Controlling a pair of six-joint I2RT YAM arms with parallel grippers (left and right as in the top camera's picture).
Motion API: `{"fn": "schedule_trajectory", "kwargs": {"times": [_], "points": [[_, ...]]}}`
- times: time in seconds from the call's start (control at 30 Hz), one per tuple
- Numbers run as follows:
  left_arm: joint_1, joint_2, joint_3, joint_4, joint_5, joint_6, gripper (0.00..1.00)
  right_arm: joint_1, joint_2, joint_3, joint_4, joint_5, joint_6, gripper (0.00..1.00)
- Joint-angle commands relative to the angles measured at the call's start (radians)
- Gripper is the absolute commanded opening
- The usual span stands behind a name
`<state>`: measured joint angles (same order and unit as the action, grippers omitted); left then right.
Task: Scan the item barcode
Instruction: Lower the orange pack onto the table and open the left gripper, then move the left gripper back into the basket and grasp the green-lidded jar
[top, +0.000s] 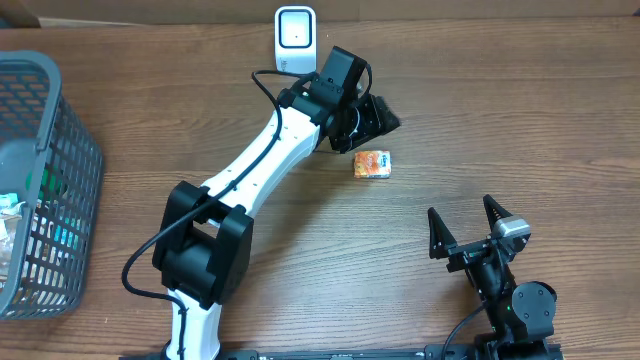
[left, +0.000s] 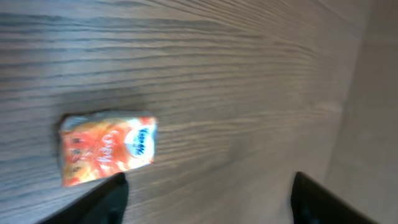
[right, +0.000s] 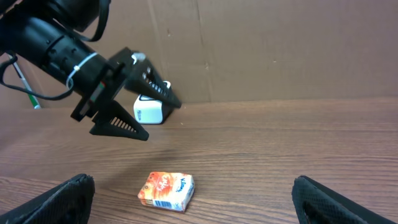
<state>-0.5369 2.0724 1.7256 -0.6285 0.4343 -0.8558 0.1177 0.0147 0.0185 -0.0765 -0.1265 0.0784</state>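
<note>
The item, a small orange and white tissue pack (top: 371, 164), lies flat on the wooden table. My left gripper (top: 378, 118) hovers just behind it, open, with nothing between its fingers. In the left wrist view the pack (left: 107, 147) lies beyond the left fingertip (left: 115, 190), apart from it. The right wrist view shows the pack (right: 166, 190) with a barcode on its near side. The white scanner (top: 295, 30) stands upright at the table's far edge, behind the left arm. My right gripper (top: 468, 228) rests open near the front edge, well clear of the pack.
A grey wire basket (top: 40, 180) holding several packaged goods stands at the left edge. A brown cardboard wall (right: 280, 50) backs the table. The left arm's black cable (top: 262, 85) runs beside the scanner.
</note>
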Motion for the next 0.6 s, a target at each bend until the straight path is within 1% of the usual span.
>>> {"fn": "schedule_trajectory", "kwargs": {"times": [0.0,0.07,0.13,0.3,0.33,0.4,0.57], "points": [[0.063,-0.078,0.080,-0.034,0.103,0.174,0.80,0.001,-0.012,-0.010,0.003,-0.002,0.002,1.00],[0.122,-0.135,0.127,-0.096,0.099,0.239,0.82,0.001,-0.012,-0.010,0.003,-0.002,0.003,1.00],[0.184,-0.190,0.163,-0.169,0.069,0.275,0.82,0.001,-0.012,-0.010,0.003,-0.002,0.002,1.00],[0.373,-0.339,0.208,-0.339,-0.074,0.329,0.81,0.001,-0.012,-0.010,0.003,-0.002,0.002,1.00],[0.466,-0.399,0.208,-0.398,-0.130,0.329,0.81,0.001,-0.012,-0.010,0.003,-0.002,0.002,1.00],[0.567,-0.451,0.208,-0.452,-0.188,0.329,0.82,0.001,-0.012,-0.010,0.003,-0.002,0.002,1.00],[0.869,-0.527,0.208,-0.550,-0.344,0.326,0.89,0.001,-0.012,-0.010,0.003,-0.002,0.002,1.00]]}}
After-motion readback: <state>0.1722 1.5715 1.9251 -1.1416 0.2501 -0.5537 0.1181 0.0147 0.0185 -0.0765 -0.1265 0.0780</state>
